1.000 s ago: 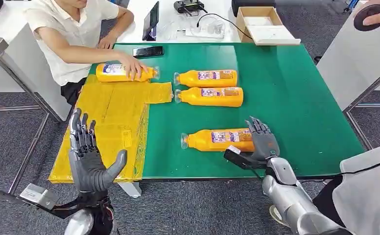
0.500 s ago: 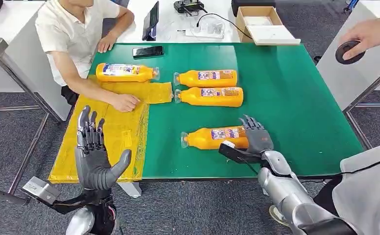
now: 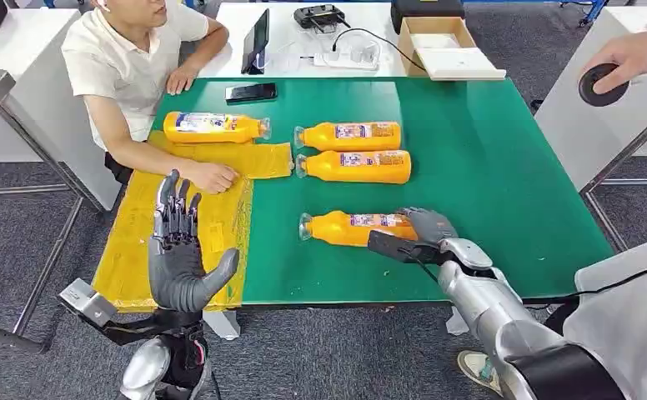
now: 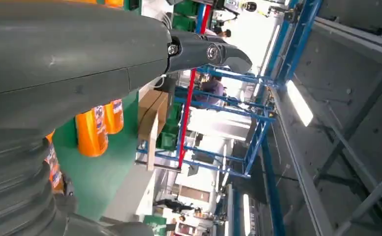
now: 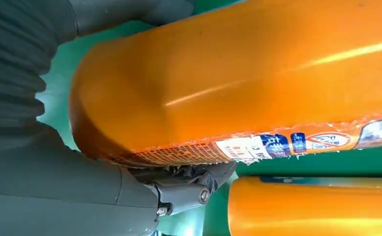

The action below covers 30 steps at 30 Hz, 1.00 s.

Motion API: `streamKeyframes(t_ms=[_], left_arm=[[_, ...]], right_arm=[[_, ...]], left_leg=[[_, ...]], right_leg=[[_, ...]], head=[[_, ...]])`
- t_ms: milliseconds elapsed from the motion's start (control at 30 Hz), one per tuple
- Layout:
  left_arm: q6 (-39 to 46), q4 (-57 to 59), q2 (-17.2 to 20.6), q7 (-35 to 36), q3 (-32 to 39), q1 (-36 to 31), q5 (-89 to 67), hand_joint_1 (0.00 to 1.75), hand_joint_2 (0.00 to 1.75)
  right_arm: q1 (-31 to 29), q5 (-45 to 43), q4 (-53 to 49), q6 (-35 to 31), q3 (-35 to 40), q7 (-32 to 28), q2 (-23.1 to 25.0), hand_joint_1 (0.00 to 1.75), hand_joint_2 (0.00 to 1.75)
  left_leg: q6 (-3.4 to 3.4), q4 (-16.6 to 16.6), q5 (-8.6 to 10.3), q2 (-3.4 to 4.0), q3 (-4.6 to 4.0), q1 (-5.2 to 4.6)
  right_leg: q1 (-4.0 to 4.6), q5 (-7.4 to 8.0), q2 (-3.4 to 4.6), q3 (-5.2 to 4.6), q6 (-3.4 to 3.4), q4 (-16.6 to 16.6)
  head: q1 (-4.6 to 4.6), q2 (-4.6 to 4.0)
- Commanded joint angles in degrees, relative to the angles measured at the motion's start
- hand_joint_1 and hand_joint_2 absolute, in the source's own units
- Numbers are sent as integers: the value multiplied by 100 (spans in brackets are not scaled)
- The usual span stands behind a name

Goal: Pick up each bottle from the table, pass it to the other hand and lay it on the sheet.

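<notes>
Pickup step — the right hand (image 3: 424, 227) clasps the nearest orange plastic bottle (image 3: 349, 228) lying on the green worktop (image 3: 487, 175); next, lift toward the spread, empty left hand (image 3: 178, 258).

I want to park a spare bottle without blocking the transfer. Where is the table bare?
The green table is bare right of the bottle pair, out to its right edge, and along the near edge left of the right hand. It is crowded where a person's hand rests on the yellow sheet.
</notes>
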Motion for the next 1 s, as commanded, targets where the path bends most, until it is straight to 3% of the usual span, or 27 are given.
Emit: streamKeyframes(t_ms=[33, 133, 233, 367, 467, 533, 633, 767, 1000], left_arm=[[181, 532, 112, 130, -134, -169, -53, 0, 175], [1048, 774, 4, 393, 16, -5, -364, 0, 175], [1062, 818, 27, 357, 19, 45, -357, 0, 175], [1107, 800, -91, 787, 176, 506, 392, 0, 175], [463, 637, 76, 1140, 47, 882, 1506, 0, 175], [436, 553, 148, 1126, -19, 976, 1569, 0, 175], [392, 467, 290, 1124, -234, 1012, 1521, 0, 175], [726, 578, 565, 505, -825, 885, -99, 0, 175], [381, 604, 589, 543, -911, 852, -43, 0, 175]], right_arm=[[479, -602, 424, 337, -189, -946, 2, 175, 175], [828, -1470, 16, 105, -840, -1872, 159, 175, 175], [868, -1477, -32, 70, -819, -1871, 208, 175, 175], [1539, -2561, -1437, -555, -1347, -2525, 539, 175, 175], [2336, -3395, -3338, -934, -1188, -2449, 628, 175, 175], [2507, -3529, -3807, -1001, -1037, -2264, 590, 175, 175], [2718, -3866, -4407, -1329, -980, -2458, 643, 175, 175], [2755, -3972, -4617, -1310, -538, -2406, 648, 175, 175], [2583, -3883, -4266, -1119, -99, -2412, 692, 175, 175]], left_leg=[[-7, -11, 3, -20, 15, 8], [-11, -21, 6, -22, 20, 12], [-11, -25, 3, -15, 22, 11], [-9, -20, -4, 0, 16, 11], [-6, -14, -6, 4, 2, 7], [-6, -10, -9, 2, -19, 5], [-7, -6, -7, -16, -66, 3], [-6, -2, -9, -27, -82, 4], [-10, -4, -10, -16, -80, 6]], right_leg=[[9, -3, -25, 25, -8, -15], [14, 0, -31, 32, -12, -27], [12, 1, -17, 32, -14, -28], [13, 0, -1, 23, -12, -23], [7, -4, 8, 11, -8, -10], [5, -7, 7, -11, -9, -2], [2, -10, -4, -51, -8, 7], [3, -16, -14, -63, -9, 9], [2, -16, -9, -63, -9, 2]], head=[[0, 0], [2, 0], [0, 0], [0, 0], [0, 0], [-2, -2], [-4, -2], [-2, 0], [0, 0]])
